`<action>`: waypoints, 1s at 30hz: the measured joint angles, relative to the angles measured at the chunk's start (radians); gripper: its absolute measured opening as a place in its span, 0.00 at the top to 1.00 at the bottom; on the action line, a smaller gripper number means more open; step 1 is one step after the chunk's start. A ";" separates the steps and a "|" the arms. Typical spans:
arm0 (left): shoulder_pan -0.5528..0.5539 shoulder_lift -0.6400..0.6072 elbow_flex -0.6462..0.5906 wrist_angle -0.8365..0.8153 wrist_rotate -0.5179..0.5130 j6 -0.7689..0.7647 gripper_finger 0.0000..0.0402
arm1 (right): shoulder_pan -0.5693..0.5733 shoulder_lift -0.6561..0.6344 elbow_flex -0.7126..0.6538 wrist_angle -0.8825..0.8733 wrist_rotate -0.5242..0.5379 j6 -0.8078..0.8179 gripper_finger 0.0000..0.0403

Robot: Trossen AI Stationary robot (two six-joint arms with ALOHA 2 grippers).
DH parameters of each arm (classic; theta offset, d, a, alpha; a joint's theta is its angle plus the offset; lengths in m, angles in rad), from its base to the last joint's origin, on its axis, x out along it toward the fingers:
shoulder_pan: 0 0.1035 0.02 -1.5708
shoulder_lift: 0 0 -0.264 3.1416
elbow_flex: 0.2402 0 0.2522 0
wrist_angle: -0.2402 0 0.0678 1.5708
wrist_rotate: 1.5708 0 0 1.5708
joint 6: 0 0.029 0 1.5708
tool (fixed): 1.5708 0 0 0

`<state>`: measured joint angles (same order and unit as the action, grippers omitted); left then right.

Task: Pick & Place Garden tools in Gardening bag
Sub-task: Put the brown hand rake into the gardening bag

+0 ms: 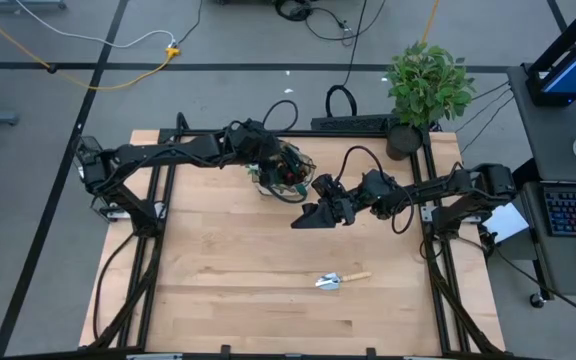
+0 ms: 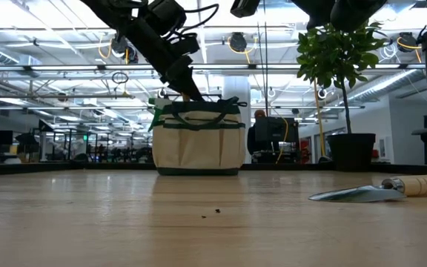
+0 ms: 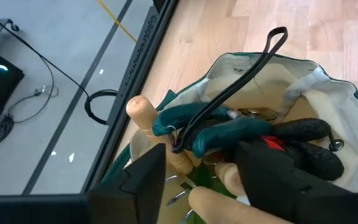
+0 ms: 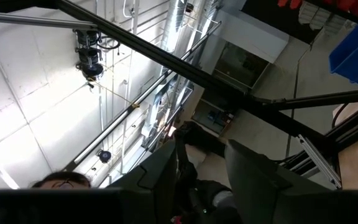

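Gardening bag (image 1: pixel 280 176), far centre of desk (image 1: pixel 268 300): soft fabric, prob. light & floppy, already w/ wooden handles, green-handled pruners (image 3: pixel 229 134), dark shears inside; left gripper (image 3: pixel 197 180) over its mouth, fingers spread, pinching nothing. Trowel (image 1: pixel 340 280), alone on near desk: stiff metal blade, prob. slick, so take by wooden handle. Right gripper (image 1: pixel 313 215) beside bag, fingers apart, empty.

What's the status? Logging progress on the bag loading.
Left gripper open over gardening bag, tools inside. Right gripper open, empty, beside the bag. One trowel left on table. Nothing obstructing.
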<state>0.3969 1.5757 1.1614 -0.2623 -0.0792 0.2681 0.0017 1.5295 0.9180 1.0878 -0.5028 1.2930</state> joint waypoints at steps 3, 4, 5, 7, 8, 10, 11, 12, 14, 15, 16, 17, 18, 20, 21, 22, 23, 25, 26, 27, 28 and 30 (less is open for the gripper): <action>-0.001 -0.014 0.000 -0.005 0.000 0.018 0.44 | 0.000 0.000 0.000 0.000 0.000 0.000 0.68; -0.001 -0.022 0.000 -0.008 0.000 0.019 0.42 | 0.000 0.000 0.000 0.000 0.000 0.000 0.68; -0.001 -0.031 0.000 -0.003 0.000 0.019 0.41 | 0.000 0.000 0.000 0.000 0.000 0.000 0.68; -0.001 -0.050 0.000 -0.002 0.000 0.023 0.39 | 0.000 0.000 0.000 0.000 0.000 0.000 0.68; -0.001 -0.056 0.000 -0.003 0.000 0.023 0.38 | 0.000 0.000 0.000 0.000 0.000 0.000 0.68; -0.001 -0.072 0.000 -0.005 0.000 0.025 0.37 | 0.000 0.000 0.000 0.000 0.000 0.000 0.68; -0.001 -0.075 0.000 -0.002 0.000 0.025 0.37 | 0.000 0.000 0.000 0.000 0.000 0.000 0.68; -0.001 -0.078 0.001 0.001 0.000 0.025 0.37 | 0.000 0.000 0.000 0.000 0.000 0.000 0.68; 0.001 -0.079 0.001 -0.008 0.000 0.025 0.37 | 0.000 0.000 0.000 -0.001 0.000 0.000 0.68; 0.002 -0.079 0.001 -0.013 0.000 0.025 0.36 | 0.000 0.000 0.000 -0.001 0.000 0.000 0.68; 0.002 -0.079 0.001 -0.013 0.000 0.025 0.36 | 0.000 0.000 0.000 -0.001 0.000 0.000 0.68; 0.002 -0.075 0.001 -0.012 0.000 0.025 0.36 | 0.000 0.000 0.000 -0.001 0.000 0.001 0.68; 0.002 -0.072 0.001 -0.013 0.001 0.025 0.36 | 0.000 0.000 0.000 -0.001 0.000 0.002 0.68; 0.002 -0.068 0.000 -0.030 0.001 0.020 0.36 | 0.000 0.000 0.000 -0.001 0.000 0.001 0.68; 0.002 -0.068 0.000 -0.034 0.001 0.019 0.36 | 0.000 0.000 0.000 -0.001 0.000 0.002 0.68; 0.002 -0.068 0.000 -0.033 0.001 0.019 0.36 | 0.000 0.000 0.000 -0.001 0.000 0.002 0.68; 0.002 -0.068 0.000 -0.030 0.001 0.018 0.36 | 0.000 0.000 0.000 -0.001 0.000 0.002 0.68; 0.002 -0.068 0.000 -0.029 -0.001 0.017 0.36 | 0.000 0.000 0.000 -0.001 0.000 0.003 0.68; 0.002 -0.068 0.000 -0.027 -0.012 0.019 0.36 | 0.000 0.000 0.000 -0.001 0.000 0.003 0.68; 0.002 -0.068 0.000 -0.022 -0.026 0.027 0.36 | 0.000 0.000 0.000 -0.001 0.000 0.003 0.68; 0.002 -0.068 0.000 -0.016 -0.036 0.034 0.36 | 0.000 0.000 0.000 -0.001 0.000 0.003 0.68; 0.002 -0.078 0.000 -0.013 -0.062 0.041 0.36 | 0.000 0.000 0.000 -0.001 0.000 0.003 0.68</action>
<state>0.3988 1.4980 1.1614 -0.2749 -0.1407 0.3089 0.0017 1.5295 0.9180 1.0870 -0.5030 1.2961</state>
